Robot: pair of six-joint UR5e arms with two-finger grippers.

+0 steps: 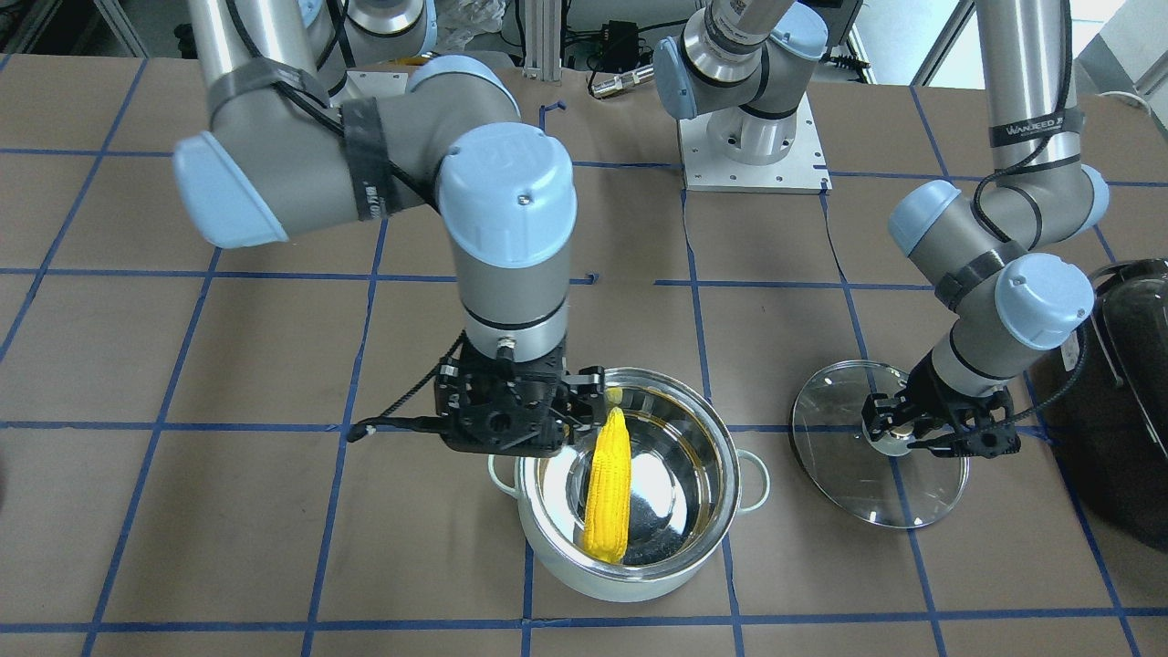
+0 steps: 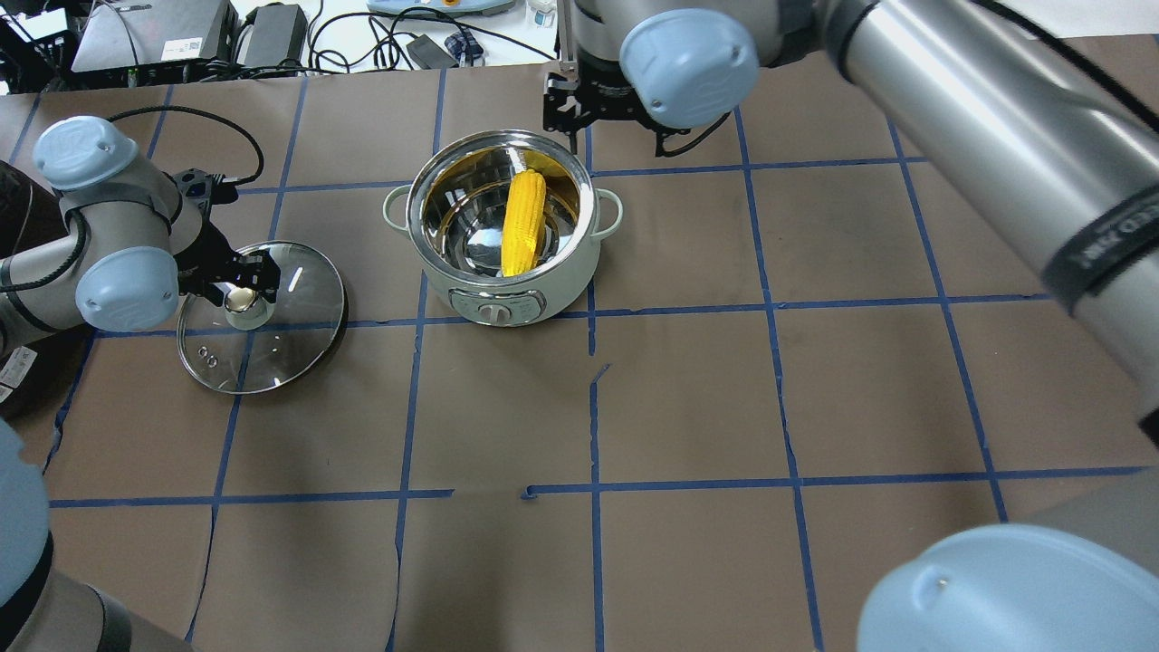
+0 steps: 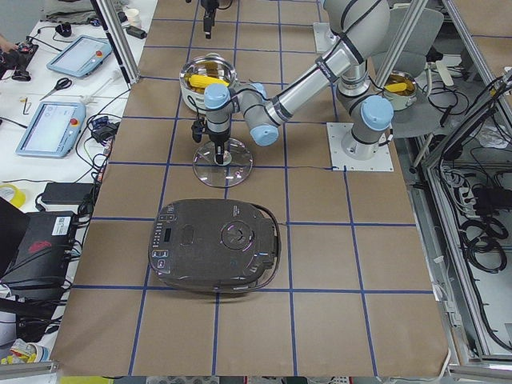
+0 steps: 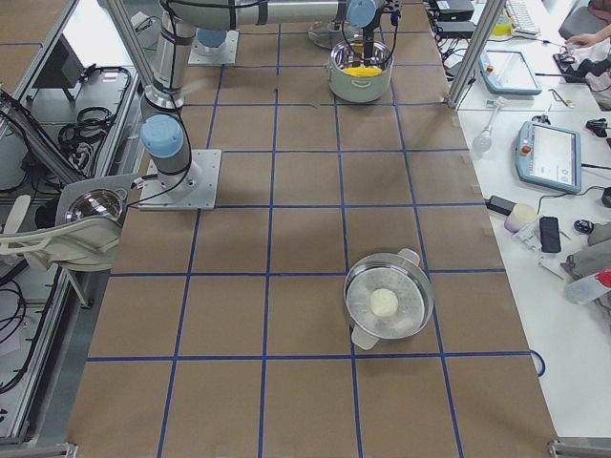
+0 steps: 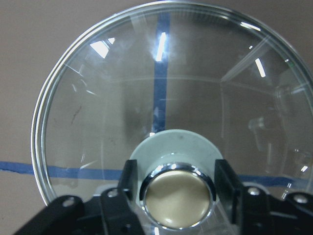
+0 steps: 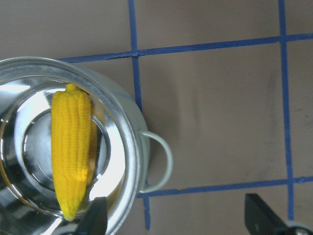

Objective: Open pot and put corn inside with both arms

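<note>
I'm seeing the bright yellow plastic corn cob (image 2: 523, 222) lying inside the open pale-green pot with the steel interior (image 2: 507, 288). My right gripper (image 6: 178, 216) is hovering beside the rim, fingers spread wide. My left gripper (image 2: 243, 292) is opening around the brass-coloured knob of the round glass lid (image 2: 290, 337), which is resting on the table beside the pot.

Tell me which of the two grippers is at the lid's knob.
The left gripper: its fingers flank the brass knob of the glass lid. The right gripper hangs open by the pot holding the corn.
</note>
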